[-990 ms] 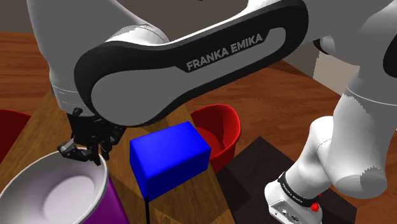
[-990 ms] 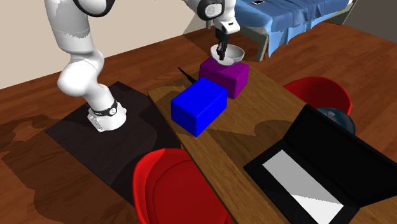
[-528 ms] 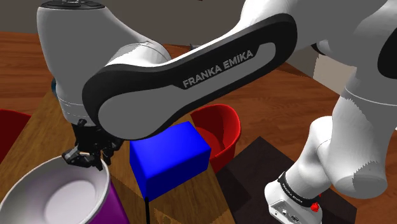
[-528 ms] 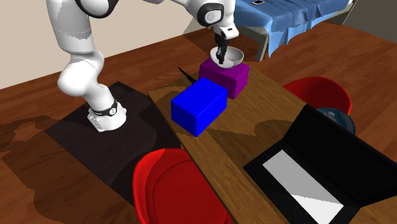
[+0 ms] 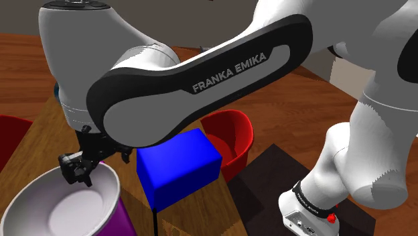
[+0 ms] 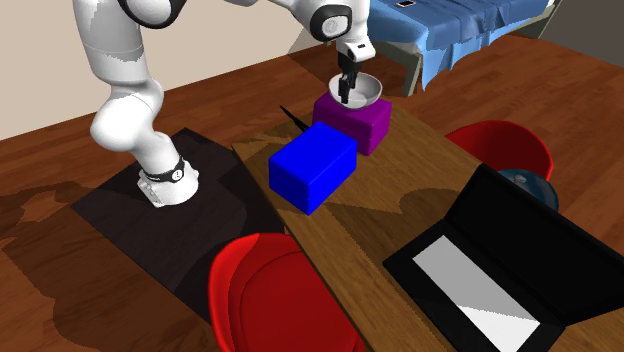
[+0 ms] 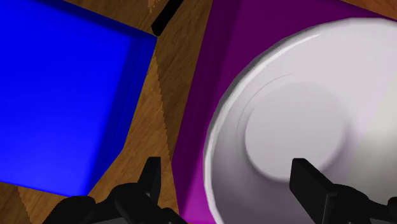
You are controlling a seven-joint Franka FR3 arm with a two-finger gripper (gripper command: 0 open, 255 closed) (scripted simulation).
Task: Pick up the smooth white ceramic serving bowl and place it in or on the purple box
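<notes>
Now my gripper point(image 7: 232, 175) hangs open astride the rim of the white bowl point(image 7: 299, 121), which sits on the purple box point(image 7: 203, 76), seemingly near its edge. A finger snagging the rim could tip it off.

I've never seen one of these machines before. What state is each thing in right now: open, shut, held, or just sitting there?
hand: open, straddling the bowl's rim without clasping it.
white bowl: upright, resting on the purple box, not held.
purple box: on the wooden table, carrying the bowl.
laptop: open, lid raised.
blue box: sitting on the table beside the purple box.
</notes>
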